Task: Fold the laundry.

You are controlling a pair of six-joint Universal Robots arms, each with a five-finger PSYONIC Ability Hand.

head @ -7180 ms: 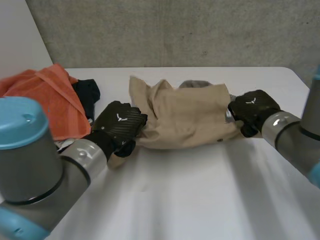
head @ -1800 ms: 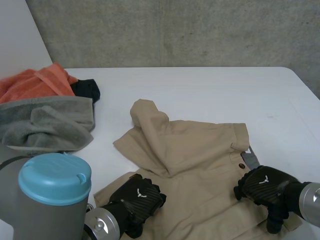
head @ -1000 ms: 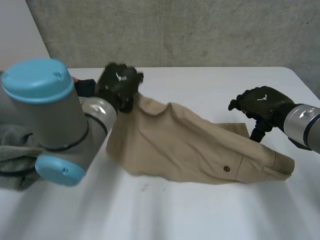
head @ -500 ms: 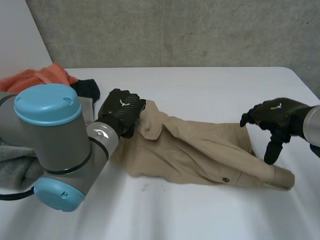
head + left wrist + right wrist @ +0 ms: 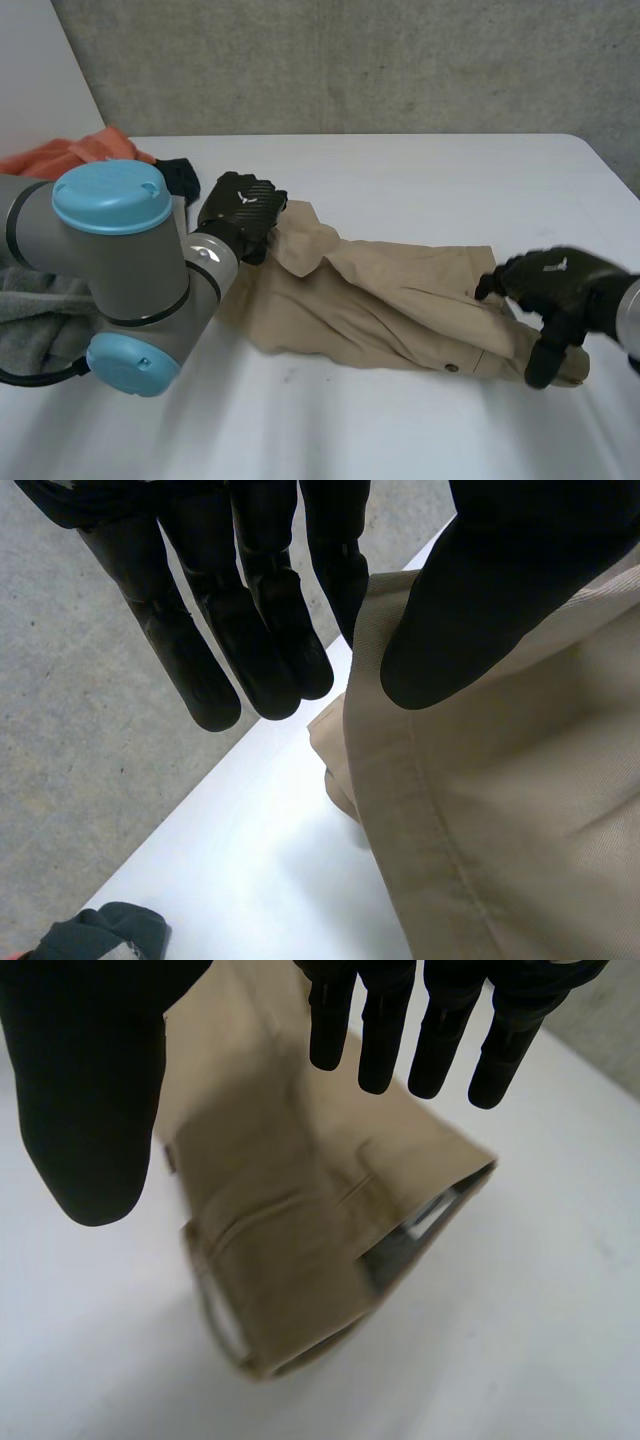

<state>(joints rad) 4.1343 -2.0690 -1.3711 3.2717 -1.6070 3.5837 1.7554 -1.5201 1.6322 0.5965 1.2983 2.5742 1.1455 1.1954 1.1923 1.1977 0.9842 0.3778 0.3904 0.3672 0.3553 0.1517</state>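
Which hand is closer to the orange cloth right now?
Left. The left hand pinches the tan garment at the end nearest the orange cloth; the right hand is open over the garment's opposite end, much farther off.

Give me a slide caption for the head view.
Left hand pinches one end of the beige garment on the white table; right hand, open, over its other end.

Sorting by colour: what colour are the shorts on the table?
The shorts are plain beige; head view.
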